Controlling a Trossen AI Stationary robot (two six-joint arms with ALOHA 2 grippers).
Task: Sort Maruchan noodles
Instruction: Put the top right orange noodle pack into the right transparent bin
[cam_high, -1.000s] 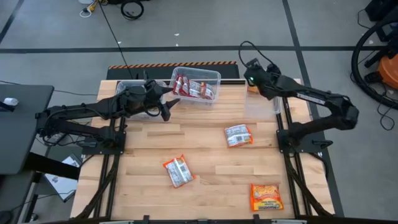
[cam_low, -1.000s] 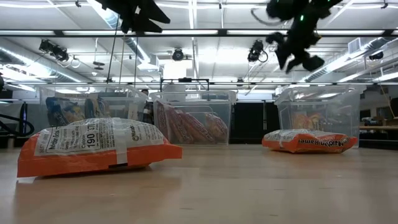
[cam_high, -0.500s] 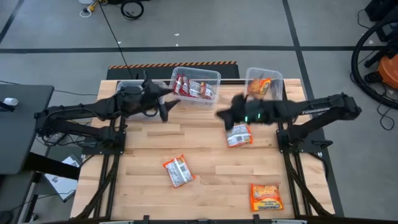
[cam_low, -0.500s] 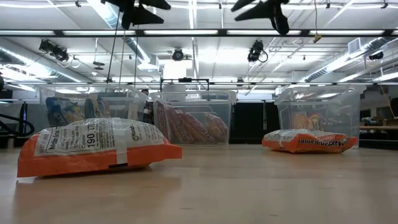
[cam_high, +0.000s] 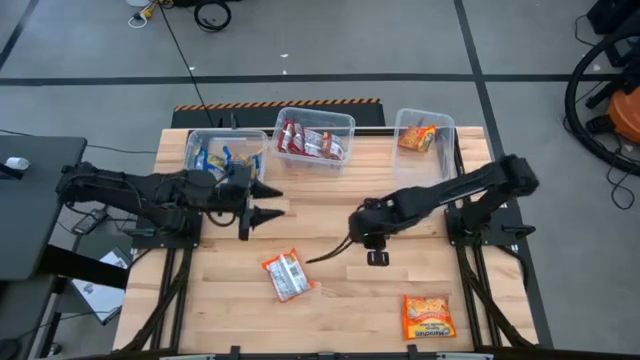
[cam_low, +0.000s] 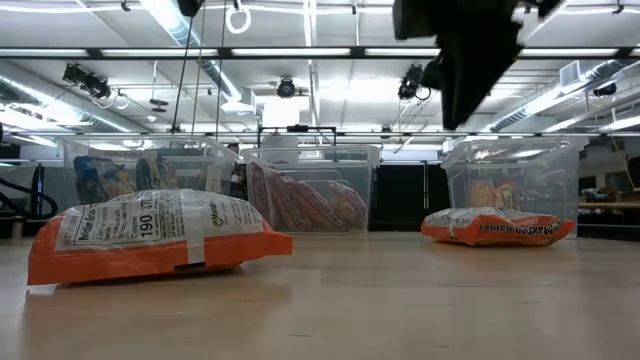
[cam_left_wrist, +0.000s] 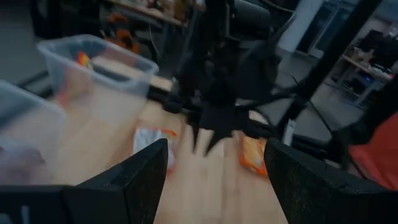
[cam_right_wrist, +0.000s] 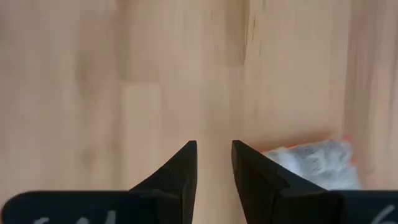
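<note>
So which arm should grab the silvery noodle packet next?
Right. The right gripper hangs just beside the silvery packet, pointing down. The left gripper is much farther from it.

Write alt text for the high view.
Both arms reach over a wooden table: the left gripper open near the tub of blue packets, the right gripper mid-table. Two orange packets lie loose; tubs of red packets and orange ones line the far edge.

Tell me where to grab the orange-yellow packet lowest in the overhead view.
Come straight down on the orange-yellow packet and pinch across its middle, a finger on each opposite edge: it lies flat on the table, nothing touching it, so a side approach likely fails.
</note>
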